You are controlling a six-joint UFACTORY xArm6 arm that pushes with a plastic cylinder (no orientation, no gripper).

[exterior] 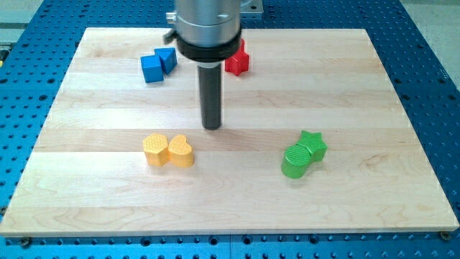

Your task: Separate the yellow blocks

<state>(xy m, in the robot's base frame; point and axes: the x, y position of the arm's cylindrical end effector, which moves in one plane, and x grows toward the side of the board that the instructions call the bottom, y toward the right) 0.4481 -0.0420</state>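
Observation:
Two yellow blocks lie touching, left of the board's middle: a yellow hexagon (154, 150) on the view's left and a yellow heart (180, 152) on its right. My tip (212, 126) stands on the board just above and to the right of the heart, a short gap away from it. The rod rises from the tip to the arm's grey body at the view's top.
Two blue blocks, a cube (151, 68) and a triangle (167, 59), touch at the upper left. A red block (237, 61) sits partly hidden behind the arm. A green star (312, 145) and green cylinder (294, 161) touch at right. The wooden board (374, 108) lies on a blue perforated table.

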